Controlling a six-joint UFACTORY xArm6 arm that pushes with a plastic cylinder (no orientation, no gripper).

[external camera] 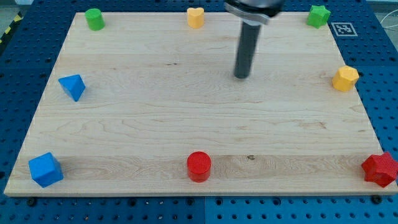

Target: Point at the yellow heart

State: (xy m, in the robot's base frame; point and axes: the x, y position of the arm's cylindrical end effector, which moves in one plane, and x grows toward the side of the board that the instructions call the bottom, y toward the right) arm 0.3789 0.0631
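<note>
The yellow heart (195, 17) sits at the view's top edge of the wooden board (155, 130), a little left of centre. My tip (241, 76) is on the board, below and to the right of the heart, well apart from it. No block touches the tip.
A green cylinder (94, 18) is at top left and a green star (318, 15) at top right. A yellow hexagon (345, 78) is at the right edge. A blue triangle (73, 86) and a blue cube (45, 169) are at left. A red cylinder (199, 166) and a red star (380, 169) are along the bottom.
</note>
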